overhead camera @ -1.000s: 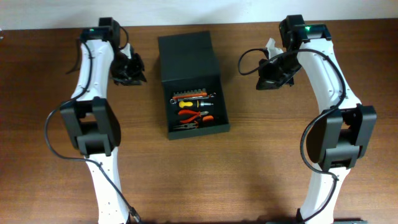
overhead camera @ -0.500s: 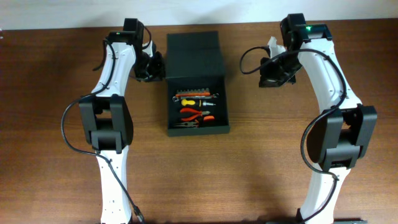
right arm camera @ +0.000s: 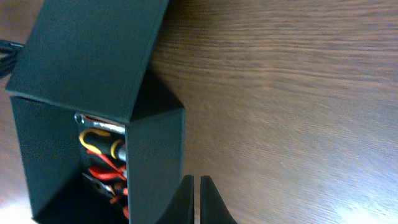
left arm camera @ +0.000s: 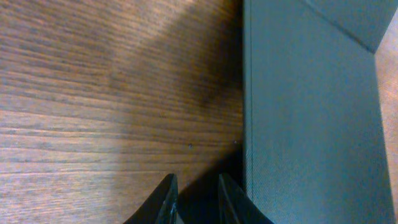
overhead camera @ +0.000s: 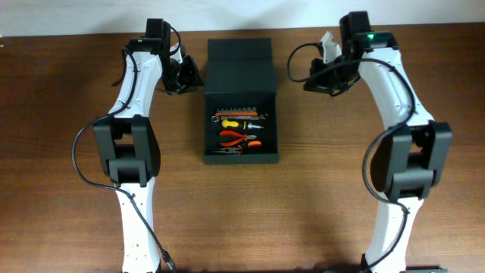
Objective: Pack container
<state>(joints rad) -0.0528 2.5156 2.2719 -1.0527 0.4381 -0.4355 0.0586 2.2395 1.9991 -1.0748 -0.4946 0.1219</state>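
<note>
Fingers (left arm camera: 166,198) of the left gripper (left arm camera: 196,202) stand narrowly apart and hold nothing, just beside the left wall of the container (overhead camera: 242,158), level with its lid (overhead camera: 239,64). On the right gripper (right arm camera: 194,198), the 2 fingers are pressed together and empty, near the container's right side. The container rests on the wooden table (overhead camera: 61,114), between the 2 arms.

Status: hand tools (overhead camera: 239,135) lie inside, and the lid is folded back behind the compartment. Judged remaining: close the lid.

No brand, label or writing is legible on the container or the tools.
</note>
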